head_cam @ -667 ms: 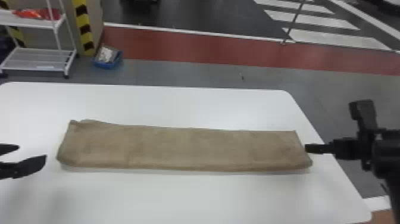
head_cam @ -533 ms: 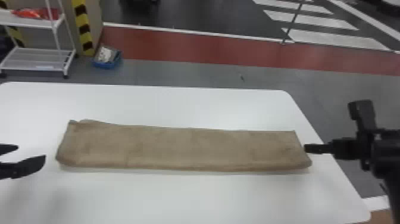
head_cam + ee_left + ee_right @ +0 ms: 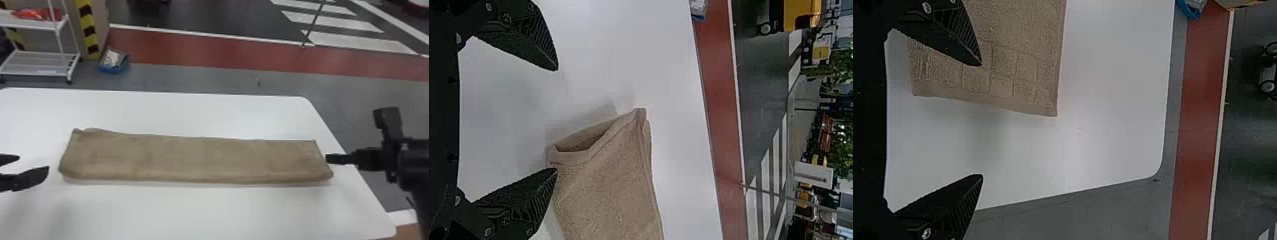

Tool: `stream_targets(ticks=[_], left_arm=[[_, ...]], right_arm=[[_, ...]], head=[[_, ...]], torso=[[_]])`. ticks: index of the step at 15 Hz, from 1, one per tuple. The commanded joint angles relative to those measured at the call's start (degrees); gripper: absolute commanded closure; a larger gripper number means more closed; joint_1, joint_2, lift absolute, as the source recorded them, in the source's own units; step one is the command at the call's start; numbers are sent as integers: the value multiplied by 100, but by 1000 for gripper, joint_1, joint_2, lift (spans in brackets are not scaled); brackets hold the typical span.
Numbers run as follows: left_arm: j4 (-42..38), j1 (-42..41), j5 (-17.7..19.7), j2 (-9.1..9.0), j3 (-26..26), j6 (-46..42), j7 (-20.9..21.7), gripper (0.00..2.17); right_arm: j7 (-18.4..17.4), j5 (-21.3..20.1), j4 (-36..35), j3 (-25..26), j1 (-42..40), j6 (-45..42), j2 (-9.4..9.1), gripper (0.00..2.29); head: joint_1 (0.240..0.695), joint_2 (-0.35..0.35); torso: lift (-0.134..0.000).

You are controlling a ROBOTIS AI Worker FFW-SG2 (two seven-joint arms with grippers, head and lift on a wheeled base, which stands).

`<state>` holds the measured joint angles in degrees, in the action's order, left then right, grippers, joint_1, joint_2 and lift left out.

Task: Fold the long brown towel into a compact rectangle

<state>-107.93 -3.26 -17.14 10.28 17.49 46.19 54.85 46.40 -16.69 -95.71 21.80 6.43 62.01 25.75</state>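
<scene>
Towel (image 3: 198,159): rough, matt brown cloth is being observed. Counter (image 3: 204,210): a smooth, faintly glossy white surface is being seen.

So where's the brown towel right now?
In the head view, the towel lies lengthwise across the white table, between the left gripper and the right gripper.

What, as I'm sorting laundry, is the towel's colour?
The towel is light brown, clearest in the left wrist view.

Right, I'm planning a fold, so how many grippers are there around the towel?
2. The left gripper is open beside the left end of the brown towel; the right gripper is open at its right end.
</scene>
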Motion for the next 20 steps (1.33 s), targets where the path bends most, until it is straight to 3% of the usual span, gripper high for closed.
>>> stream_targets(ticks=[1,5,10,14,18,20], left_arm=[[0,-8,-9,-17,-9,0,17,191],[185,-8,202,-17,-96,-17,123,198],[976,282,176,10,-184,-914,237,198],[1028,255,185,18,-202,-1178,650,313],[1116,273,97,45,-325,-1336,931,822],[1125,299,9,106,-369,-1301,1116,1403]], right_arm=[[0,8,0,-1,-1,0,0,87],[0,8,0,8,-28,0,-9,87],[9,8,-18,61,-80,17,-9,87],[9,17,-9,96,-89,17,-9,87],[9,17,-9,87,-63,0,-18,87],[9,17,9,96,-63,-18,-18,87]], head=[[695,-231],[695,-238],[695,-260],[695,-272],[695,-289],[695,-299]], torso=[[-120],[-120],[-120],[-120],[-120],[-120]])
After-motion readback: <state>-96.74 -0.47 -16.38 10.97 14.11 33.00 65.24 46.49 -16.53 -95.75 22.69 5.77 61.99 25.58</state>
